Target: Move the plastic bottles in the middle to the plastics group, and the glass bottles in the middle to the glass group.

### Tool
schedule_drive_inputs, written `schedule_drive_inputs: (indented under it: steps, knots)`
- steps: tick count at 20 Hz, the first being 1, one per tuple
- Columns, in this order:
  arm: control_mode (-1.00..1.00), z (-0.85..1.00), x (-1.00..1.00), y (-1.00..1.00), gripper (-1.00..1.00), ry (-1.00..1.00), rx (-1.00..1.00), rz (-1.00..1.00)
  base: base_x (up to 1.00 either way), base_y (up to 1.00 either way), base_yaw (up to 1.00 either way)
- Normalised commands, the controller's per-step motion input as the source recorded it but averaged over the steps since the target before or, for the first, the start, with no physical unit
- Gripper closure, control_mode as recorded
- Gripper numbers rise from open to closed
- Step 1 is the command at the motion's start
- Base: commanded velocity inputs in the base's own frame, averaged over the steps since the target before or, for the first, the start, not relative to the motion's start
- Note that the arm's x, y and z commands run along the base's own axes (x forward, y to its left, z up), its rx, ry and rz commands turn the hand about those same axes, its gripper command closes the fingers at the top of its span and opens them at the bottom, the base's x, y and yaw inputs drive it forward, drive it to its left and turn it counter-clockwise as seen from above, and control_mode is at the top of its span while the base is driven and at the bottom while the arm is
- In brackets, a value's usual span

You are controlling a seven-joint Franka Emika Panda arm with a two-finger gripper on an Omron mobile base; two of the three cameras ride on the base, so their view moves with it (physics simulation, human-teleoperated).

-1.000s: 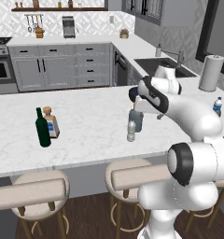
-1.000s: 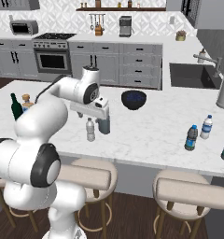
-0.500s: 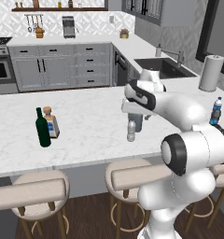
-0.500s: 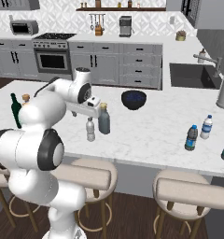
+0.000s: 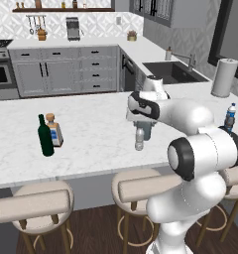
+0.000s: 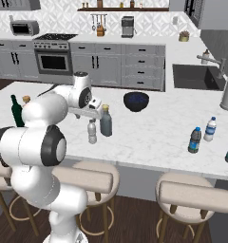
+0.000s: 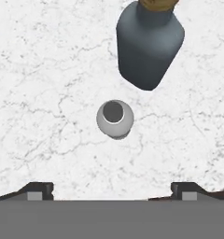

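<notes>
Nearby — grey bottle (image 7: 150,44) beside pale bottle (image 7: 115,118)

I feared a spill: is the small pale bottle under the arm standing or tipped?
Standing upright: the small pale bottle stands on its base, mouth up.

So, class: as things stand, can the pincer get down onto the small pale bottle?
Probably yes: the pincer hangs open above the small pale bottle; the grey bottle stands close beside, not between them.

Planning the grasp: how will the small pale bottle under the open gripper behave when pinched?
The small pale bottle looks thin-walled, so probably light and squashy. Narrow and upright, it may tip if nudged. The grey bottle stands close beside it, so a bump seems possible.
</notes>
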Motion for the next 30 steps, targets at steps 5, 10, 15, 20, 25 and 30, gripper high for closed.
schedule_drive_inputs:
  steps: [5,10,15,20,25,30]
  knots:
    - [-1.0,-0.33,0.11,-0.05,-1.0,-0.07,-0.02,0.0,0.0,0.0,0.0]
    - [-1.0,-0.18,0.36,0.0,-1.0,0.07,0.0,-0.01,0.0,0.0,0.0]
    - [-1.0,-0.19,0.22,-0.04,-1.0,0.08,0.0,0.0,0.0,0.0,0.0]
    - [-1.0,-0.15,0.19,0.0,-1.0,0.0,0.0,-0.01,0.0,0.0,0.0]
    - [-1.0,-0.13,0.1,0.0,-1.0,0.0,0.0,0.0,0.0,0.0,0.0]
    - [-1.0,-0.14,0.11,0.0,-1.0,-0.02,0.0,0.0,0.0,0.0,0.0]
